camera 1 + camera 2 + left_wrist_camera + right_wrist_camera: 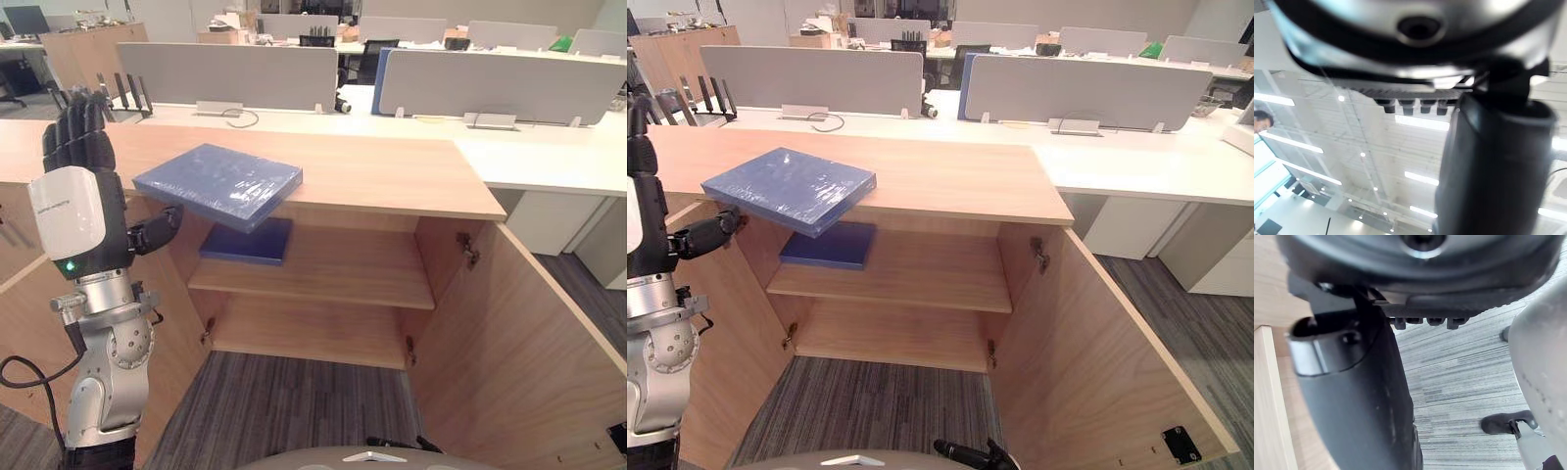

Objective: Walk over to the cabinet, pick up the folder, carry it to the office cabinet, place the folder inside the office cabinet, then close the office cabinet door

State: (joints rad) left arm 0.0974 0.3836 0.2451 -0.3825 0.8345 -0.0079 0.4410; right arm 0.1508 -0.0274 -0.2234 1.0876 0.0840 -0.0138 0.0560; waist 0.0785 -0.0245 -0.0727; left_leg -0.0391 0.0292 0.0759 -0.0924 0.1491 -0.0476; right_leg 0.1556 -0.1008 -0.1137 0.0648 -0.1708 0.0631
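Note:
A blue plastic-wrapped folder (220, 184) lies tilted on the wooden top (392, 171) of the office cabinet, its near corner jutting out over the open front. My left hand (78, 137) is raised just left of it, open, fingers straight up. Its thumb (157, 230) points toward the folder's lower left edge; I cannot tell whether it touches. A second, darker blue folder (247, 242) lies flat on the upper shelf (333, 269) inside. My right hand (1352, 396) hangs low over grey carpet beside a wooden panel, its fingers relaxed and holding nothing.
The cabinet's right door (519, 323) stands wide open toward me; the left door (176, 323) is open behind my left forearm. The lower shelf (313, 338) is bare. White desks with grey divider screens (235, 73) stand behind the cabinet.

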